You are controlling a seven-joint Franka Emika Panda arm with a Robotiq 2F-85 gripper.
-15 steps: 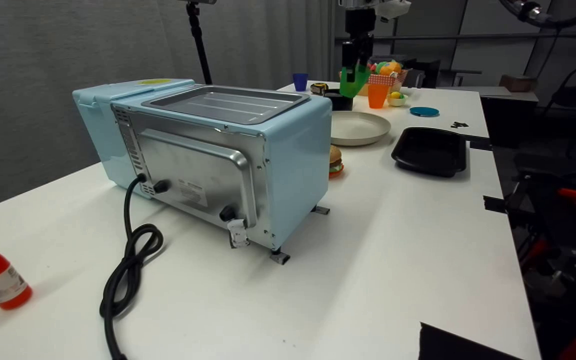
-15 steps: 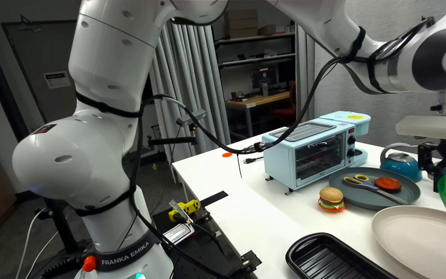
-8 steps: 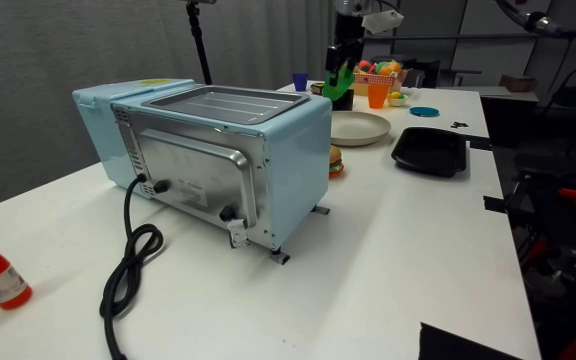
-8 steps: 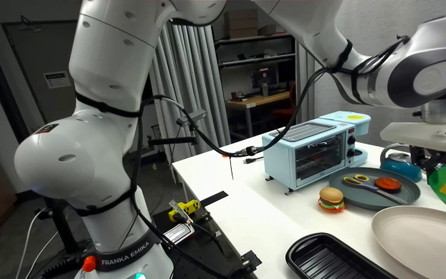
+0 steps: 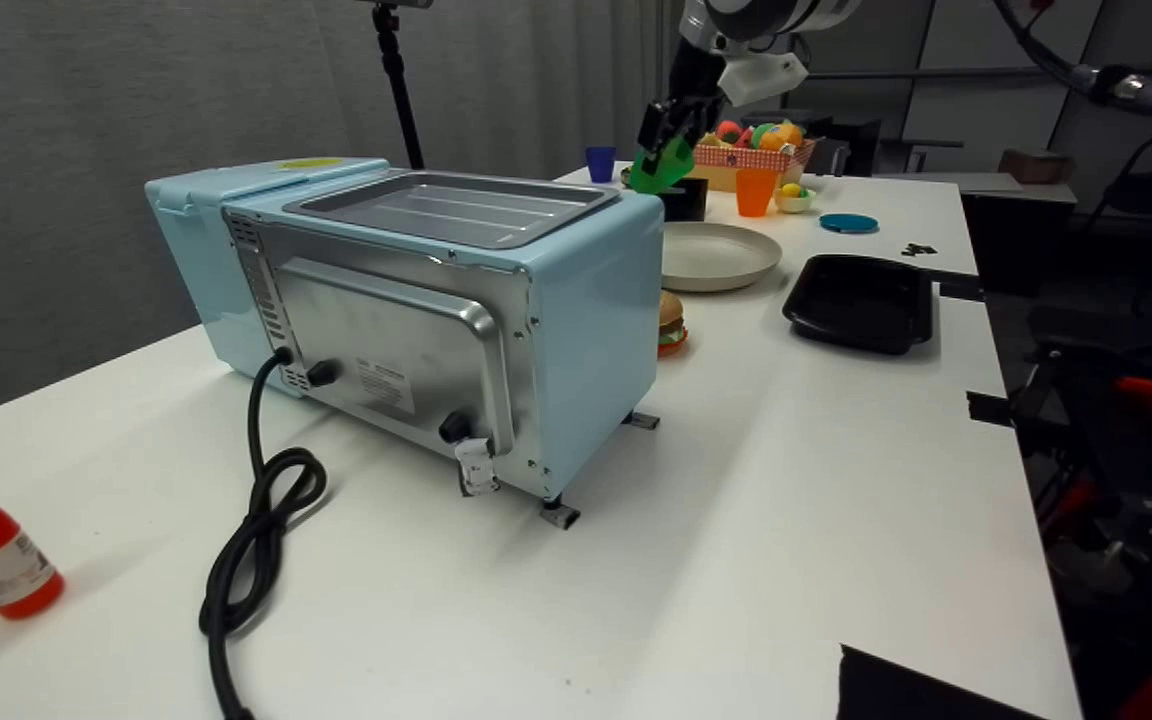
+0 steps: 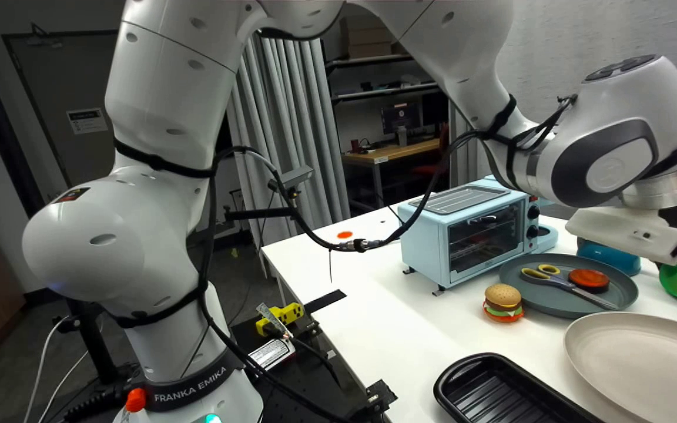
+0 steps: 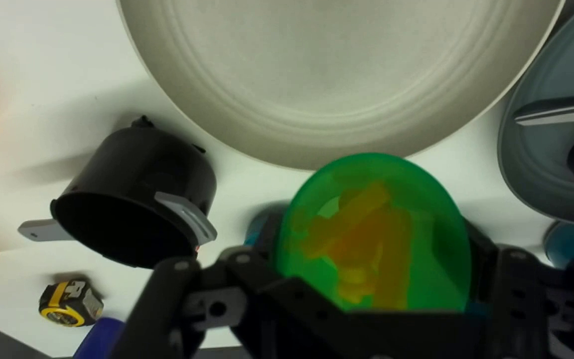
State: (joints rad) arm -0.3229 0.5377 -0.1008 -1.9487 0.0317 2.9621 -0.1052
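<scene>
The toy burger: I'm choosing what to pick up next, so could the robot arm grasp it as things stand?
Probably not: the tool is closed on the green container with yellow pieces inside, leaving it no free grip. The toy burger itself looks uncovered in an exterior view.

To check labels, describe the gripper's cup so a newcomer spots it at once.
In the wrist view, find the pale plate. At its lower rim in that picture, the gripper holds the green cup. Its green, with yellow pieces showing through, sets it apart from the orange cup and blue cup.
</scene>
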